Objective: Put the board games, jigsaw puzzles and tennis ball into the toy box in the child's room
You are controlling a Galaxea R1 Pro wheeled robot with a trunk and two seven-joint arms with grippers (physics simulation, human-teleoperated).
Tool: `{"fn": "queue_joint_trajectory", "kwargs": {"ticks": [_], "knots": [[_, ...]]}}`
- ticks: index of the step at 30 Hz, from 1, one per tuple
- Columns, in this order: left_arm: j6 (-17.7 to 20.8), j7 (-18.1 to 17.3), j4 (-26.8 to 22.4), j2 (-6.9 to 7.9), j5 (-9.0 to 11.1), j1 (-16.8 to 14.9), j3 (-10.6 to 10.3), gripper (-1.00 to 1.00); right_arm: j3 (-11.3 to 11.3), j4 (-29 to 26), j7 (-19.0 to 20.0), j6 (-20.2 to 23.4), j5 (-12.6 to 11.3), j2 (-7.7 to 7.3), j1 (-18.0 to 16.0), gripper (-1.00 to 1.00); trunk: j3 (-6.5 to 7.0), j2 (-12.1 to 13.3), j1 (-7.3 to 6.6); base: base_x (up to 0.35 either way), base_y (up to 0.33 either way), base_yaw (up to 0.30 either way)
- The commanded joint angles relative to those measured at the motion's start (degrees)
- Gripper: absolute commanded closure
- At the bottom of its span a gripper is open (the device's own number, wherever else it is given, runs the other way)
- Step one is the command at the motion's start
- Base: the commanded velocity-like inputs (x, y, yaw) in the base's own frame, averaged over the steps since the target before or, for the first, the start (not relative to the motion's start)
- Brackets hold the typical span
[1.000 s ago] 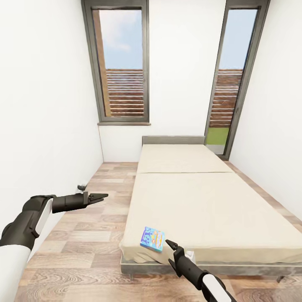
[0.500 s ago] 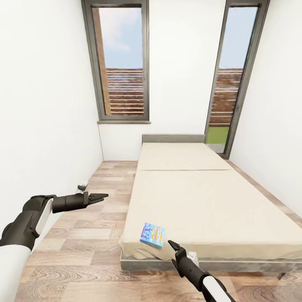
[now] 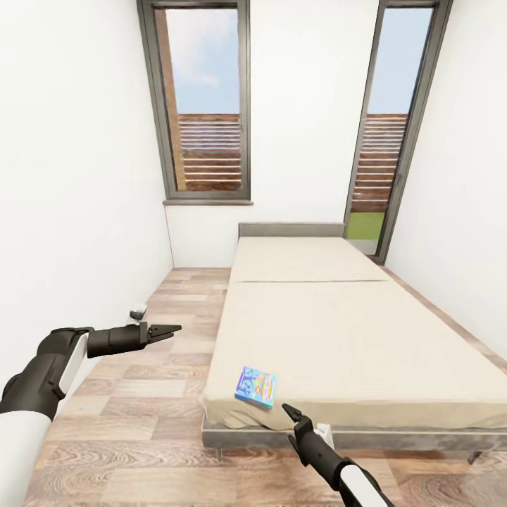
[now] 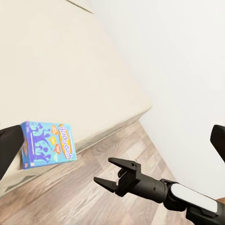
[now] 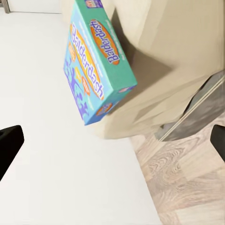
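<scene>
One blue board game point(image 3: 255, 386) lies flat on my bed point(image 3: 338, 331), right at the near corner on the left side, close to the edge. From my left wrist camera I can see the same blue box point(image 4: 47, 143) sitting on the beige mattress point(image 4: 56, 70) by that corner. From my right wrist camera the box point(image 5: 96, 65) looks big and close, and I can read the name Balderdash on its lid. It has a teal side and little blue and orange pictures on top.

My right gripper point(image 3: 291, 415) is low, in front of the foot of the bed, just beside the box but not touching it. Its two fingers are spread apart and hold nothing. My left wrist camera sees that gripper point(image 4: 116, 173) too, with its two dark fingers parted over the wood floor point(image 4: 70, 197).

My left gripper point(image 3: 167, 329) is out over the floor on the left side of the room, well apart from the bed and from the box. Its fingers are wide apart and nothing is between them.

The bed has a grey headboard point(image 3: 291, 230) at the far end, against the white wall. Behind it is a tall window point(image 3: 205, 105), and to the right is a glass door point(image 3: 386, 127). The floor point(image 3: 141, 415) is brown wood
</scene>
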Motion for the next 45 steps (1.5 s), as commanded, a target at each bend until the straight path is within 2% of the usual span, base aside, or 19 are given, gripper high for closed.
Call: {"fn": "queue_joint_trajectory", "kwargs": {"ticks": [1, 9, 24, 32, 45], "knots": [[0.4, -0.1, 0.0, 0.02, 0.2, 0.0, 0.0, -1.0, 0.1, 0.0, 0.3, 0.2, -0.4, -0.04, 0.0, -1.0, -0.24, -0.4, 0.22, 0.0, 0.0, 0.0], [0.4, -0.1, 0.0, 0.09, 0.2, 0.0, 0.2, -1.0, 0.1, 0.0, 2.3, 0.1, -0.4, -0.17, 0.0, -1.0, -1.68, -3.6, 1.97, 0.0, 0.0, 0.0], [0.3, -0.2, 0.0, -0.03, 0.2, 0.0, 0.2, -1.0, 0.2, -1.6, 4.0, 0.2, -0.4, -0.38, -0.1, -1.0, -4.37, -9.7, 5.27, 0.0, 0.0, 0.0], [0.4, -0.2, 0.0, -0.17, 0.2, 0.0, 0.1, -1.0, -0.2, -3.2, 7.6, 0.1, -0.4, -0.72, -0.2, -1.0, -4.37, -9.7, 5.27, 0.0, 0.0, 0.0], [0.5, -0.3, 0.0, -0.28, 0.2, 0.0, 0.0, -1.0, -0.6, -3.4, 8.0, 0.2, -0.5, -0.71, -0.8, -1.0, -4.37, -9.7, 5.27, 0.0, 0.0, 0.0]]}}
